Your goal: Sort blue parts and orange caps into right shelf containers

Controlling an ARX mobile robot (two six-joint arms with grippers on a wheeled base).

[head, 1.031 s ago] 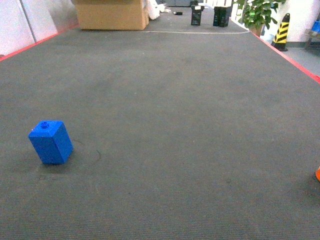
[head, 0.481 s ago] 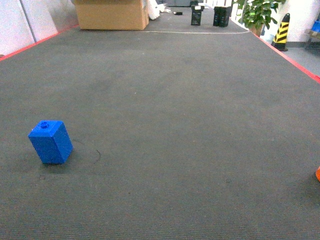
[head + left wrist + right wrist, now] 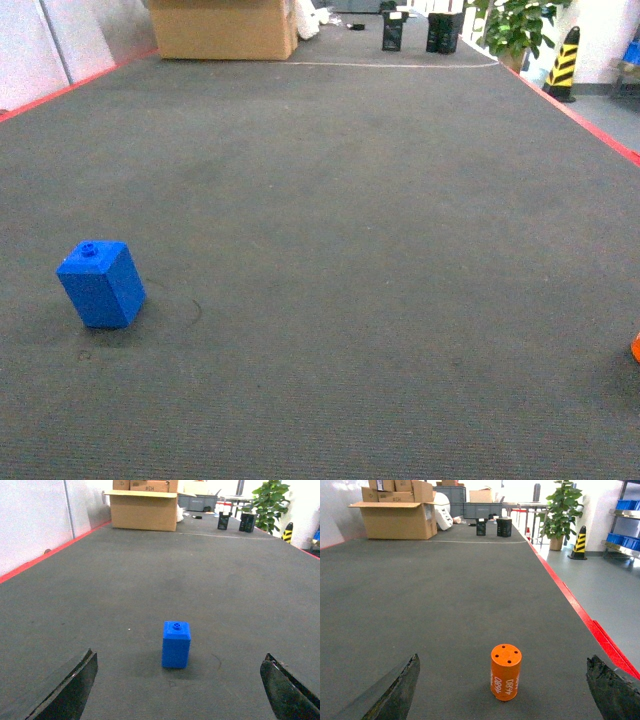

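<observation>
The blue part [image 3: 101, 284] stands upright on the dark grey mat [image 3: 350, 250], far left in the head view, stud up. From the left wrist view it's straight ahead of the left gripper [image 3: 180, 690], whose fingers are spread wide and hold nothing — clear mat between them. The orange cap [image 3: 506, 672] stands upright near the mat's right red edge [image 3: 580, 615], ahead of the right gripper [image 3: 505, 695], also wide open and empty. Far back: a cardboard box [image 3: 222, 28], two black containers [image 3: 420, 32], a potted plant [image 3: 515, 25], a striped cone [image 3: 563, 64] — all well apart from both pieces.
</observation>
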